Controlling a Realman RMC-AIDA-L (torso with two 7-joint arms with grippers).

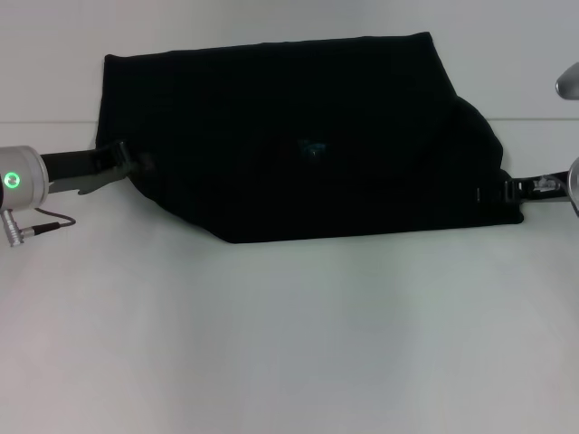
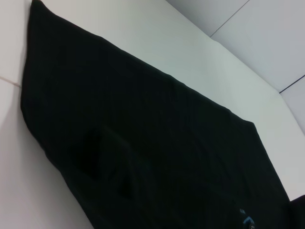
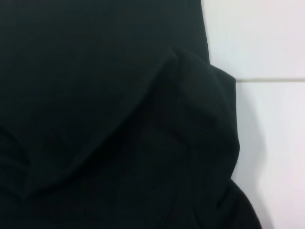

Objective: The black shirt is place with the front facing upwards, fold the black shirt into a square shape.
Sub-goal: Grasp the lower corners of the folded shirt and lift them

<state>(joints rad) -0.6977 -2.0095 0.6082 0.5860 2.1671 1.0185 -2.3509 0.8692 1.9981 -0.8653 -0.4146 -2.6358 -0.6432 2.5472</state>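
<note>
White desk [image 1: 289, 344] fills most of my head view, and it carries everything, with a faint seam line running across it behind the cloth. I see plenty of bare surface toward me, which I judge is why the shirt lies far back: both arms can reach its two ends from the sides without crossing.

Next in size is the shirt [image 1: 298, 145], spread flat in a wide dark slab at the far middle of the desk. No chest lettering shows, only a small blue mark near the centre, so I take it that part of the cloth is already folded over and this is a mid-fold stage, not a finished square. Its right end humps up in a soft ridge, plain in the right wrist view [image 3: 190, 119], where the fabric has doubled on itself. The left wrist view shows the long straight far edge and a slight dent in the cloth [image 2: 143, 143].

My left claw [image 1: 113, 163] is raised at the shirt's left edge, fingers touching the cloth; I cannot tell whether they are pinched on it or parted. My right claw [image 1: 529, 187] lies at the near right corner, just beside the hem, and its state I cannot tell either. I judge both are placed at opposite ends to carry one end over evenly.
</note>
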